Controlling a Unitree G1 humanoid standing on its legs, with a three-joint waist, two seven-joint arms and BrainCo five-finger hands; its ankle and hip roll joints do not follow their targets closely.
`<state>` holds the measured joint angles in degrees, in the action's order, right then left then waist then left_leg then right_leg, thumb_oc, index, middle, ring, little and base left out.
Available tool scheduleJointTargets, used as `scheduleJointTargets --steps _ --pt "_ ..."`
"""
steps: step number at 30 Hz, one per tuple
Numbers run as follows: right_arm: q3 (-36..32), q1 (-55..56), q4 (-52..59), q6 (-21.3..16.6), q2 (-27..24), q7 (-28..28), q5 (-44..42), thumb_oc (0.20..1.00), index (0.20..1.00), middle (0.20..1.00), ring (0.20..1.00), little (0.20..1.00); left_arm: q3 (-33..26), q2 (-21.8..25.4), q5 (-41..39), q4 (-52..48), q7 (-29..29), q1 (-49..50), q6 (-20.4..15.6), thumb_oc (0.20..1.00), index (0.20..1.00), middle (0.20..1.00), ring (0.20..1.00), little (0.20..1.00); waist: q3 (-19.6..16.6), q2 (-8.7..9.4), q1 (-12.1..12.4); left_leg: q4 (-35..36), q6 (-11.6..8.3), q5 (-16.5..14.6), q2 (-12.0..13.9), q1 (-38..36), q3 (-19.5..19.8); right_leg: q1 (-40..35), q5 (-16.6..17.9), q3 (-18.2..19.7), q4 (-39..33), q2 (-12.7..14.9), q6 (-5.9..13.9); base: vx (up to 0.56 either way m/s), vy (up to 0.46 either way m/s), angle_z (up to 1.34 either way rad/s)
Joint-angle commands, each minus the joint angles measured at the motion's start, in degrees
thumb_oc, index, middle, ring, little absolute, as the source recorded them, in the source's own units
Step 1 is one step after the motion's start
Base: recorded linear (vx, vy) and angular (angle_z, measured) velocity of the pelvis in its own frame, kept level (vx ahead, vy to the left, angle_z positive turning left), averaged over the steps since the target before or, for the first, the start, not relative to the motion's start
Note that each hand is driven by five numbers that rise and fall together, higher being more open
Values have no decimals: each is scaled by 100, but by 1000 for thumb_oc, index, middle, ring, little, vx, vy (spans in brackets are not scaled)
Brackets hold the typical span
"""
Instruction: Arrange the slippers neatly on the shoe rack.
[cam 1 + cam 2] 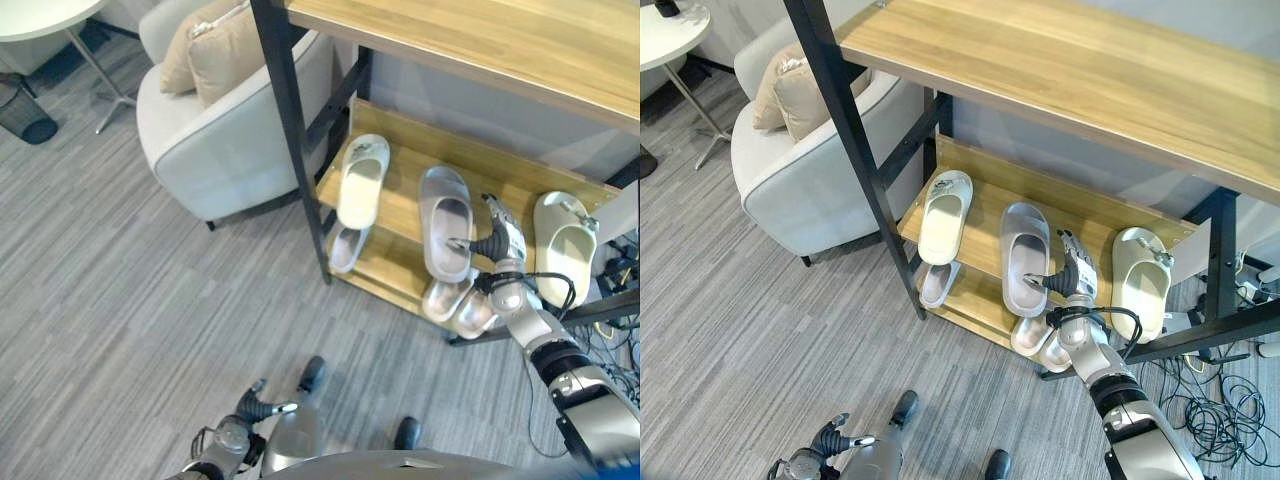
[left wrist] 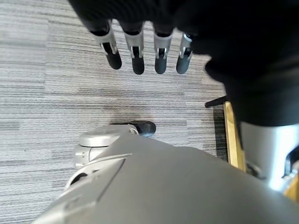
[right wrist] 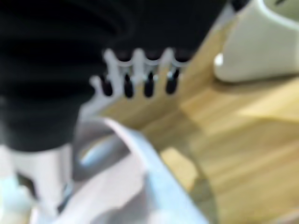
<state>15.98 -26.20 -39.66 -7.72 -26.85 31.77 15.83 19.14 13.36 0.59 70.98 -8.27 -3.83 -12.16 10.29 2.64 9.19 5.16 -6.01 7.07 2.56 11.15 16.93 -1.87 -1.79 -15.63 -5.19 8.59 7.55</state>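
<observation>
The shoe rack (image 1: pixel 400 160) is a black frame with wooden shelves. Its middle shelf holds a cream slipper (image 1: pixel 362 180) at the left, a lilac-grey slipper (image 1: pixel 446 222) in the middle and another cream slipper (image 1: pixel 565 248) at the right. On the lower shelf lie one grey slipper (image 1: pixel 346 248) and a grey pair (image 1: pixel 455 305). My right hand (image 1: pixel 497 240) is open beside the lilac-grey slipper's right edge, thumb toward it, holding nothing; its straight fingers (image 3: pixel 138 74) hang over the wood. My left hand (image 1: pixel 255 405) hangs open low over the carpet.
A light armchair (image 1: pixel 225 140) with beige cushions stands left of the rack. A round white table (image 1: pixel 40 18) and a black bin (image 1: pixel 25 112) are at the far left. Loose cables (image 1: pixel 1220 410) lie right of the rack. Grey carpet lies in front.
</observation>
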Motion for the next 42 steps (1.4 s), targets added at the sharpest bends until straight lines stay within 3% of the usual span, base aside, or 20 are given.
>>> scheduleJointTargets --steps 1,9,23,24,25,26,36,42 --pt "-216 -248 278 -173 -161 326 -236 1000 1000 1000 1000 1000 278 -441 -149 398 -201 -91 -53 1000 1000 1000 1000 1000 -94 54 106 -16 173 -392 -39 -78 -338 7 151 232 44 345 283 0 0 0" --pt "-237 -664 -287 -159 -180 536 -499 1000 1000 1000 1000 1000 451 -450 -216 311 -281 -122 -118 1000 1000 1000 1000 1000 4 32 206 -16 169 -341 -105 105 -260 119 182 161 52 387 308 -3 7 7" --pt "14 -1928 -1666 -199 -738 621 -1191 1000 1000 1000 1000 1000 851 -509 -378 215 -423 -251 -200 1000 1000 1000 1000 1000 171 -76 376 -17 131 -218 -250 521 -147 380 272 31 30 483 380 2 7 5" --pt "60 -2021 -1798 -208 -788 552 -1334 922 922 922 922 922 897 -505 -392 215 -447 -271 -213 1000 1000 1000 1000 1000 190 -89 405 -20 129 -212 -272 553 -133 396 283 15 29 501 388 6 12 4" --pt "104 -2075 -1883 -219 -790 491 -1418 667 667 667 667 667 913 -510 -404 215 -454 -281 -220 1000 1000 1000 1000 1000 193 -95 416 -23 128 -208 -283 568 -126 401 287 6 28 508 392 9 13 4" --pt "139 -2102 -1959 -230 -789 455 -1470 200 200 200 200 200 927 -514 -413 212 -463 -290 -226 1000 1000 1000 1000 1000 195 -101 421 -23 128 -205 -289 581 -123 409 286 -5 28 516 398 17 2 4" --pt "90 -1797 -1583 -315 -551 641 -1368 200 200 200 200 200 1021 -642 -374 150 -509 -404 -201 1000 1000 1000 1000 1000 205 -101 379 -29 147 -217 -340 613 -52 396 269 -82 30 533 402 5 1 3" --pt "-323 -1061 -644 -381 -472 815 -1172 200 200 200 200 200 835 -674 -407 153 -462 -386 -182 1000 1000 1000 1000 1000 188 -74 244 -33 161 -280 -293 501 -85 332 239 -58 40 541 396 0 0 0"
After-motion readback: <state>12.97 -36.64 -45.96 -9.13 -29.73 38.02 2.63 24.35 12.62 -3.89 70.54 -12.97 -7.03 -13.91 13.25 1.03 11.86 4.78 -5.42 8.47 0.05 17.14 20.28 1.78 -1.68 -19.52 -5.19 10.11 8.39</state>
